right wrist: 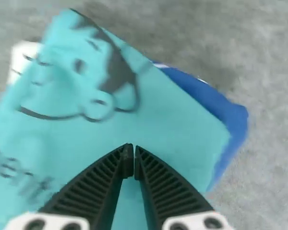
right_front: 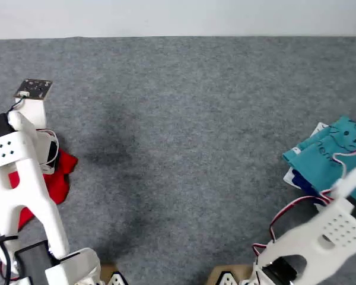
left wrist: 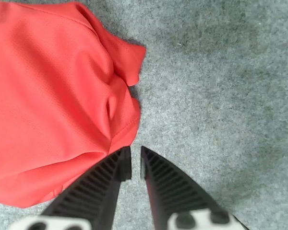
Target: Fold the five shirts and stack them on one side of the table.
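From the high view, your left arm [right_front: 24,178] stands at the near left over the red shirt [right_front: 60,175], which lies crumpled at the table's left edge. Your right arm [right_front: 326,231] is at the near right, beside a stack at the right edge: the teal shirt [right_front: 323,157] on top, a blue shirt [right_front: 302,184] and a white layer [right_front: 319,127] peeking out from under it. Between the two sides the grey table [right_front: 184,119] gives you wide open room, out to the far edge. In the left wrist view, your left gripper [left wrist: 136,165] has its jaws drawn almost together with only a thin slit between them, and it grips nothing. Its tips sit over bare table just beside the red shirt's [left wrist: 48,96] hem; you cannot tell whether one jaw brushes the cloth. In the right wrist view, your right gripper [right wrist: 134,160] is closed, tips meeting, poised over the middle of the teal shirt [right wrist: 134,105] and holding nothing. The blue shirt [right wrist: 225,124] sticks out along one edge beneath it and a white corner [right wrist: 24,57] at another, with bare table beyond.
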You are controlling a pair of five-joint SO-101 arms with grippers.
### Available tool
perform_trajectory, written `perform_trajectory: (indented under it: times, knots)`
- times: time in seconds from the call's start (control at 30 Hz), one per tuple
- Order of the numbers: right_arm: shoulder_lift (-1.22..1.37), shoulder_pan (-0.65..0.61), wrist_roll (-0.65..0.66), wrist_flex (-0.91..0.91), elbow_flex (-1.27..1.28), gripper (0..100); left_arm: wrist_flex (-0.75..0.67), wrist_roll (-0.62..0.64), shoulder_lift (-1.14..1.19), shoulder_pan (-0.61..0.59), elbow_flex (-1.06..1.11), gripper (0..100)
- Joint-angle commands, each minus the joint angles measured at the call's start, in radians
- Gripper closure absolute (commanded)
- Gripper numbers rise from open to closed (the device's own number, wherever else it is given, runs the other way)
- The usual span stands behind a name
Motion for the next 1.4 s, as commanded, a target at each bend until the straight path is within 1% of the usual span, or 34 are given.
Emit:
perform_trajectory:
  times: [0.0, 0.13, 0.33, 0.5, 0.7, 0.77, 0.83, 1.0, 1.13, 1.27, 1.37]
  knots:
    - [0.051, 0.050, 0.020, -0.053, -0.052, 98.9, 0.018, 0.003, -0.035, 0.006, 0.001, 96]
    - [0.082, 0.056, 0.020, -0.094, -0.057, 98.9, 0.018, 0.003, -0.032, 0.006, 0.001, 96]
    - [-0.054, 0.050, 0.014, -0.064, -0.058, 98.9, 0.017, 0.003, -0.032, 0.006, 0.001, 96]
    - [-0.104, 0.079, 0.017, -0.094, -0.054, 98.9, 0.017, 0.003, -0.034, 0.006, 0.001, 96]
    - [0.062, 0.139, 0.020, -0.240, -0.051, 98.9, 0.015, 0.003, -0.032, 0.006, 0.001, 96]
    - [0.113, 0.145, 0.020, -0.249, -0.058, 98.9, 0.015, 0.003, -0.032, 0.006, 0.001, 96]
    - [0.114, 0.134, 0.018, -0.209, -0.078, 98.9, 0.015, 0.003, -0.032, 0.006, 0.001, 96]
    - [0.015, 0.087, 0.011, -0.028, -0.203, 98.9, 0.017, 0.003, -0.032, 0.006, 0.001, 96]
    - [-0.081, 0.016, 0.011, 0.119, -0.227, 98.9, 0.017, 0.003, -0.037, 0.006, 0.001, 96]
    - [-0.147, -0.062, 0.011, 0.314, -0.227, 98.9, 0.017, 0.003, -0.037, 0.006, 0.001, 96]
    - [-0.156, -0.125, 0.011, 0.456, -0.227, 98.9, 0.018, 0.003, -0.038, 0.034, 0.001, 96]
